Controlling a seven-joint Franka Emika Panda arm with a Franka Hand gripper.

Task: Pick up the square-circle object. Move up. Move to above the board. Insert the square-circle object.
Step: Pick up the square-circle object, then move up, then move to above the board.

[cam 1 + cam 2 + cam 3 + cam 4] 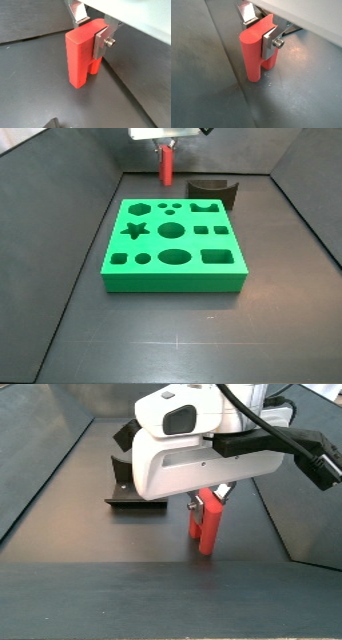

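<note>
The square-circle object (80, 57) is a slender red peg held upright, square on one side and rounded on the other (252, 52). My gripper (90, 32) is shut on its upper end, one silver finger (100, 44) flat on each side, as both wrist views show (260, 31). In a side view the peg (167, 168) hangs under the gripper (167, 148) at the far end of the floor, behind the board (174, 278), a bright green slab with many cut-out holes. Its lower end (203, 534) is at or just above the dark floor below the gripper (207, 499).
A dark fixture (211, 192) stands just beyond the board's far right corner, beside the peg (131, 484). Grey walls enclose the floor on the sides and the back.
</note>
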